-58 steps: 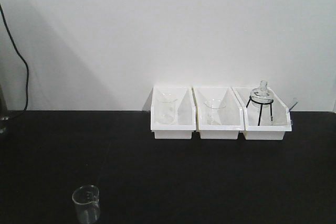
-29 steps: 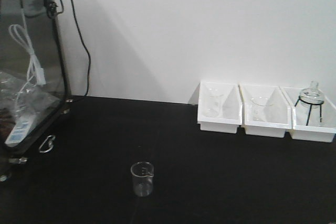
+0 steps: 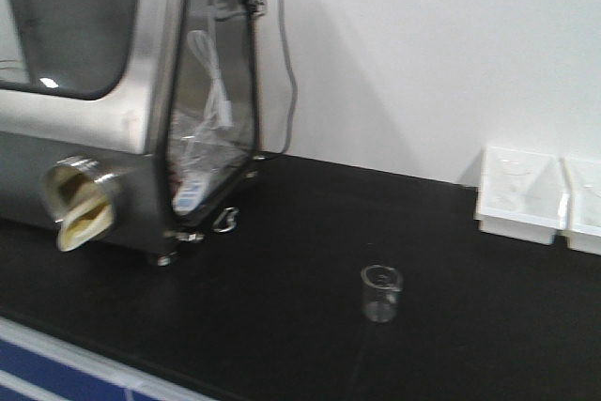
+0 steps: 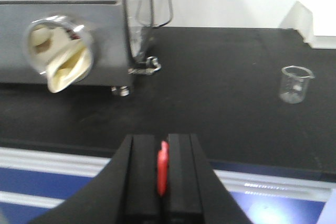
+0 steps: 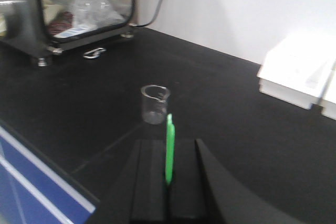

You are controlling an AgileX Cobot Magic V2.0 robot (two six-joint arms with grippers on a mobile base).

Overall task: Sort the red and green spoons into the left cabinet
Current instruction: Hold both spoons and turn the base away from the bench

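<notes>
My left gripper [image 4: 163, 145] is shut on a red spoon [image 4: 163, 169], seen edge-on between its black jaws, held over the bench's front edge. My right gripper [image 5: 169, 148] is shut on a green spoon [image 5: 169, 148], which sticks up past the jaws, just short of a glass beaker [image 5: 155, 103]. The steel cabinet [image 3: 103, 100] with a glass side door stands at the left of the black bench; it also shows in the left wrist view [image 4: 58, 40] and the right wrist view [image 5: 79, 3]. Neither gripper shows in the front view.
A small glass beaker [image 3: 380, 291] stands mid-bench, also in the left wrist view [image 4: 295, 83]. White bins [image 3: 521, 194] sit at the back right against the wall. A cream glove port [image 3: 80, 204] juts from the cabinet front. A cable [image 3: 286, 91] hangs behind the cabinet.
The front view has swung left: the white bins slid from centre to the far right, the beaker moved right, and the steel cabinet came into view at left.
</notes>
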